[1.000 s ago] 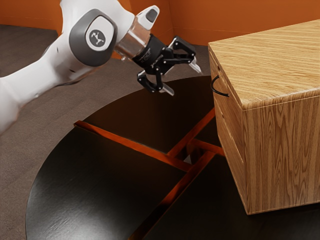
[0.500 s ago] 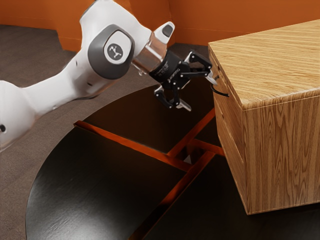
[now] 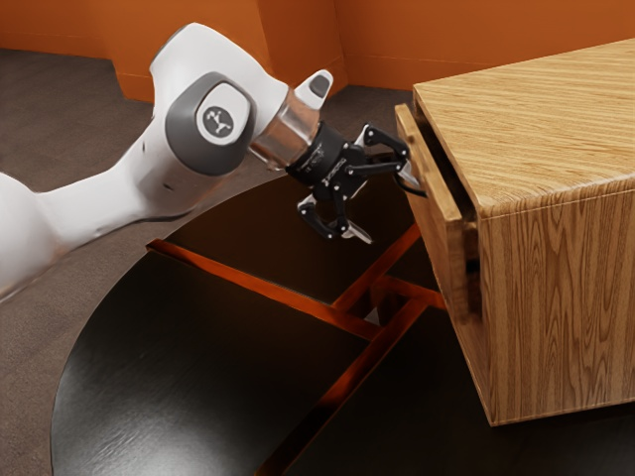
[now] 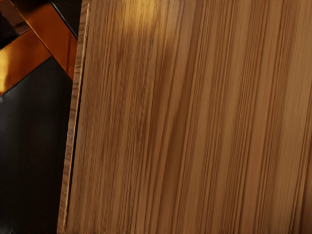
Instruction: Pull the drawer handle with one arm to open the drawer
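Drawer (image 3: 440,226) front toward exterior view's left

A round black table (image 3: 179,377) crossed by orange strips (image 3: 258,290) stands on grey-brown floor (image 3: 60,129) before orange walls (image 3: 446,30).

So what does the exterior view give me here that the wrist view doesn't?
Exterior: the arm, the open tool at the black handle, and the drawer standing partly out of the cabinet. Wrist: the grain and side edge of the drawer front up close. Both: the drawer front, the black table and its orange strips.
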Robot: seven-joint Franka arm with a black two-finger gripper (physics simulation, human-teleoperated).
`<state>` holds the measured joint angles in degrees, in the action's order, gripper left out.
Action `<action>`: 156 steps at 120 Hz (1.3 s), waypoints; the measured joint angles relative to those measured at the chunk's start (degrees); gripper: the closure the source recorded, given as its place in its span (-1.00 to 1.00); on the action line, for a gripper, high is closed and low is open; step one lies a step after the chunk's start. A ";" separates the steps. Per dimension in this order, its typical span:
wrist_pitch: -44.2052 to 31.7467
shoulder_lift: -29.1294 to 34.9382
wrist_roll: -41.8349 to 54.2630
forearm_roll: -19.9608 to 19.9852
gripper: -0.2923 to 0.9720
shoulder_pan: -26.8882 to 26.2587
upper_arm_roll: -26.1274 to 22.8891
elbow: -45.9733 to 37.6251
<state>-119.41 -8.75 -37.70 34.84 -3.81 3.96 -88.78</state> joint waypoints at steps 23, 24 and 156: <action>-0.18 3.54 -0.15 -0.03 -0.54 0.85 0.49 -4.66; -0.19 3.70 -0.15 -0.04 -0.54 0.93 0.49 -4.82; -7.97 26.48 0.46 -1.54 -0.53 -5.69 13.63 -29.80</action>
<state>-127.38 17.74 -37.24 33.29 -9.51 17.59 -118.58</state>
